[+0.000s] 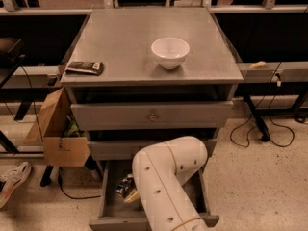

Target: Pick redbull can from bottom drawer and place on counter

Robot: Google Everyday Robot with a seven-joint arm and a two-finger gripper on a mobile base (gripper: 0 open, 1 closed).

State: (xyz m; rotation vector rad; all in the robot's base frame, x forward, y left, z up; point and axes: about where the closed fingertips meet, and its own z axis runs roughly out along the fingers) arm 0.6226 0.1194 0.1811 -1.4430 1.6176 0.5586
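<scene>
Silver redbull can (pixel 123 186), gripper (pixel 131 196) in bottom drawer (pixel 114 222)

light: warm, dim, overhead | shade: gripper (pixel 127 191) low inside dark bottom drawer (pixel 111 208)

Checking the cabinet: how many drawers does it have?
3, stacked under the counter: top drawer, middle drawer, and the open bottom drawer, where the gripper reaches in. None seem hidden.

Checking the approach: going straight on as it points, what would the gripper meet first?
Probably the slim silver-and-blue redbull can: the gripper, mostly hidden behind the white arm, points into the deep grey bottom drawer right at it. Depth unclear.
</scene>
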